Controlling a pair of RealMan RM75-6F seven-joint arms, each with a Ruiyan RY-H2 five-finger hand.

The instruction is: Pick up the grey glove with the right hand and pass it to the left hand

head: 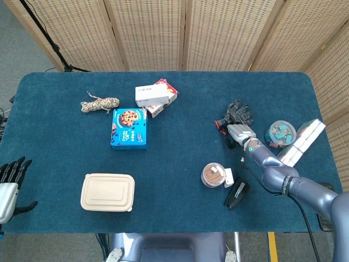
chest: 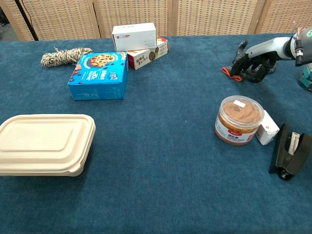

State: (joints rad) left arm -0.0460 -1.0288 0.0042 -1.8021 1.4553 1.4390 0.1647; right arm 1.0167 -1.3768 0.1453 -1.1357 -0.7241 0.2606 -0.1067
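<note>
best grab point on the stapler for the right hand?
Grip the stapler across its long narrow body at mid-length, coming from above. It lies flat, angled on the cloth, with its far end close beside the small white box, so the near half is probably freer.

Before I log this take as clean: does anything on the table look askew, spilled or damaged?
Nothing spilled or broken. Two boxes are stacked crooked: the white box lies skewed across the red box. The grey glove is bunched under the right hand, which grips it.
</note>
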